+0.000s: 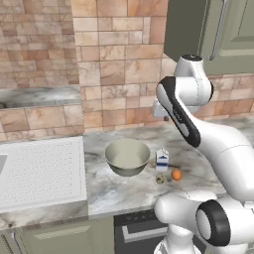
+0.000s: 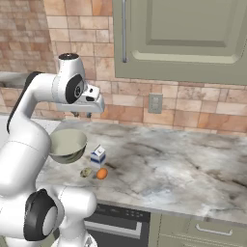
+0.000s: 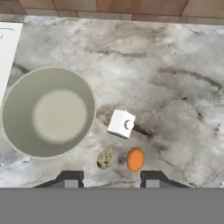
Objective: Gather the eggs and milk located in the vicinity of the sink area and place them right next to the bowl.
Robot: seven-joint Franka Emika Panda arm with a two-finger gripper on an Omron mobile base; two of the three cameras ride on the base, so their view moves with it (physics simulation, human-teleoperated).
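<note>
Hovering: white arm's two-finger gripper [image 2: 81, 115] hung high above the marble counter [image 2: 169, 159], pointed down, well clear of everything.
Jaws: spread wide, nothing between them; the two dark fingertips [image 3: 72, 178] showed at the bottom of the hand view with open counter between.
Bowl: wide round grey-green bowl with cream inside [image 1: 127, 156] sat upright on the counter, just right of the sink, nothing in it.
Milk: small white gable-topped carton with blue mark [image 1: 161, 159] stood upright just beside the bowl's right side, close to the rim but not clearly touching.
Eggs: bright orange egg [image 1: 176, 174] and smaller speckled olive-brown egg [image 1: 160, 178] lay on the counter in front of the carton, near each other with a small gap, brown one nearer the bowl.
Sink: large white ribbed rectangular sink [image 1: 39, 171] sat at the counter's left end, apart from carton and eggs.
Wall: brick-tile backsplash [image 1: 114, 59] behind, grey-green upper cabinet [image 2: 183, 38] above.
</note>
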